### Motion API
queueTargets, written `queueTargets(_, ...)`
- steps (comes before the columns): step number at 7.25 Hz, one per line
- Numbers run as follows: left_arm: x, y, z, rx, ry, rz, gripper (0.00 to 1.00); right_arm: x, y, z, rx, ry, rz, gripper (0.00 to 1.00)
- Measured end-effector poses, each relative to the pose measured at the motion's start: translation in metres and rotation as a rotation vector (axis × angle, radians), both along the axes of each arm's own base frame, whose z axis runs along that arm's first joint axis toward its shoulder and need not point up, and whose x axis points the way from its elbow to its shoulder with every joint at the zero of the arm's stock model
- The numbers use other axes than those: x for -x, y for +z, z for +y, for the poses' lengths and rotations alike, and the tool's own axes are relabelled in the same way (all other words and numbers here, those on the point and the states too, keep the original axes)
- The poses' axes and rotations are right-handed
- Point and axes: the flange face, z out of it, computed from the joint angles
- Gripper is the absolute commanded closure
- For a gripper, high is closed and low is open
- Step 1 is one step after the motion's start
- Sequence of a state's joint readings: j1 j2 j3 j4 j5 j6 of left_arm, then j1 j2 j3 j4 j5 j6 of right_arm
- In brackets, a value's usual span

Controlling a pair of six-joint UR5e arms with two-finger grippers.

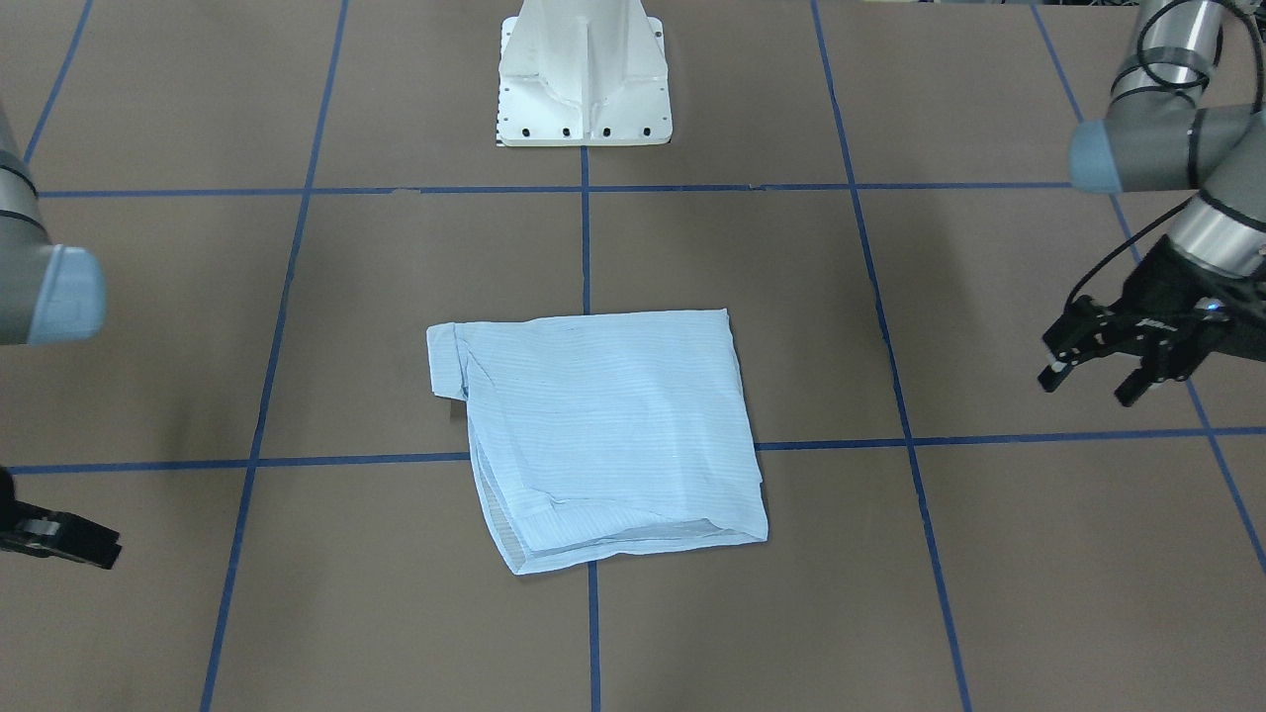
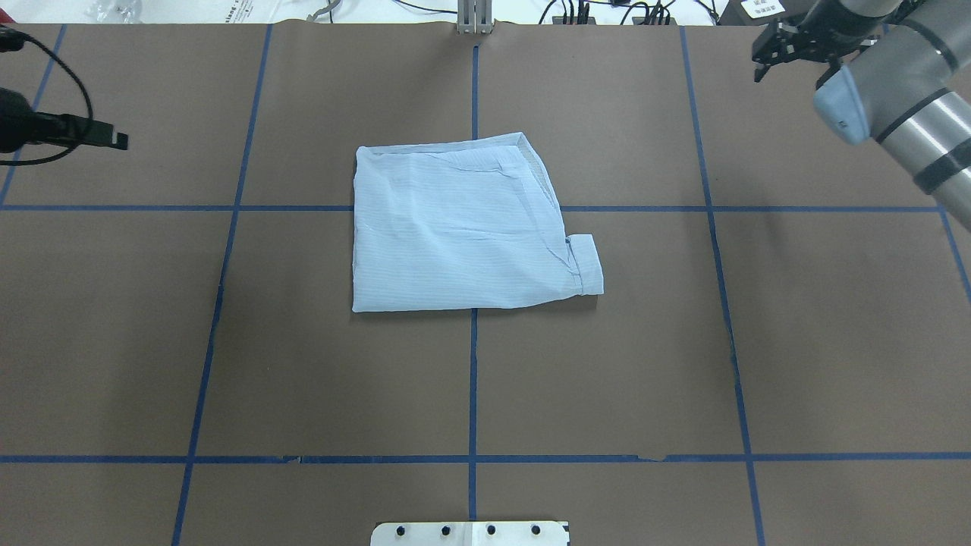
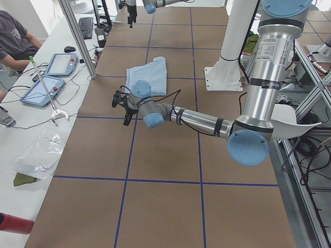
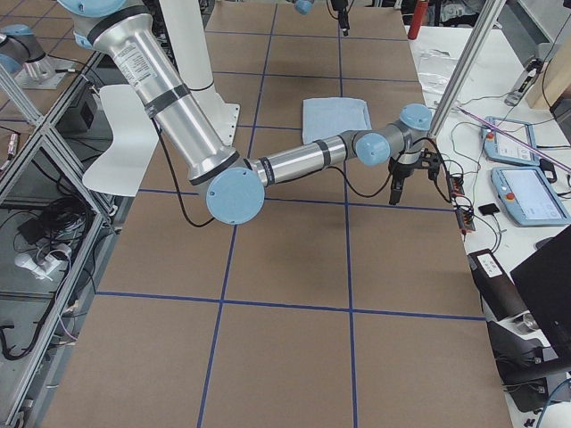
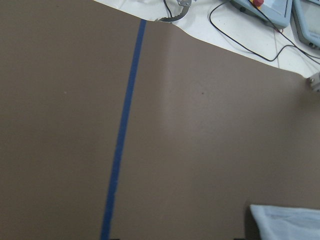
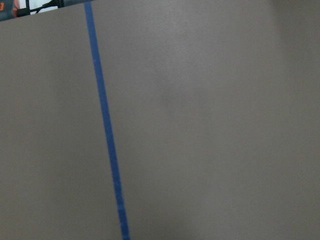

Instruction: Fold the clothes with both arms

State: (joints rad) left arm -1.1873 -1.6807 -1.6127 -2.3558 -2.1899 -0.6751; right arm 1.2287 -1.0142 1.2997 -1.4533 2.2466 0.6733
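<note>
The clothes are one pale-blue striped shirt (image 2: pixel 455 235) (image 1: pixel 593 435), folded into a rough square and lying flat on the brown table's middle. A folded cuff (image 2: pixel 588 265) sticks out of its side toward my right arm. My left gripper (image 1: pixel 1093 384) (image 2: pixel 114 140) hovers far off to the shirt's side, open and holding nothing. The left wrist view catches only a corner of the shirt (image 5: pixel 285 222). My right gripper (image 2: pixel 789 53) (image 1: pixel 59 539) hangs near the table's far corner on the other side, its fingers spread and empty. Neither gripper touches the cloth.
The white pedestal base (image 1: pixel 584 79) stands at my edge of the table. Blue tape lines (image 2: pixel 473 356) grid the brown surface. Beyond the far edge are aluminium posts (image 3: pixel 77 36), tablets (image 3: pixel 44 89), cables and a seated person (image 3: pixel 15 41). A red bottle (image 3: pixel 13 223) lies near the corner.
</note>
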Motion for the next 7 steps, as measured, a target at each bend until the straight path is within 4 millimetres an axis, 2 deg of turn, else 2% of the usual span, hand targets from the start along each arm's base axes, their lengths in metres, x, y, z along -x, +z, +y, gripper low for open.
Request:
queueTargets(1, 0.047, 0.028, 0.012, -0.071, 0.044, -0.064, 0.00, -0.043, 0.031, 0.013, -0.045, -0.066, 0.004, 0.00)
queueTargets(2, 0.092, 0.046, 0.018, -0.106, 0.076, -0.123, 0.00, -0.081, 0.062, 0.027, -0.088, -0.119, 0.015, 0.00)
queueTargets(3, 0.136, 0.054, 0.020, -0.107, 0.101, -0.174, 0.00, -0.118, 0.088, 0.040, -0.125, -0.154, 0.030, 0.00)
queueTargets(4, 0.168, 0.058, 0.023, -0.094, 0.114, -0.208, 0.00, -0.152, 0.109, 0.051, -0.151, -0.172, 0.044, 0.00)
queueTargets(5, 0.185, 0.065, 0.029, -0.065, 0.113, -0.220, 0.00, -0.182, 0.126, 0.065, -0.166, -0.175, 0.056, 0.00)
queueTargets(6, 0.195, 0.072, 0.039, -0.031, 0.100, -0.219, 0.00, -0.197, 0.141, 0.084, -0.167, -0.173, 0.066, 0.00)
queueTargets(7, 0.199, 0.082, 0.047, 0.017, 0.090, -0.214, 0.00, -0.204, 0.157, 0.113, -0.158, -0.173, 0.074, 0.00)
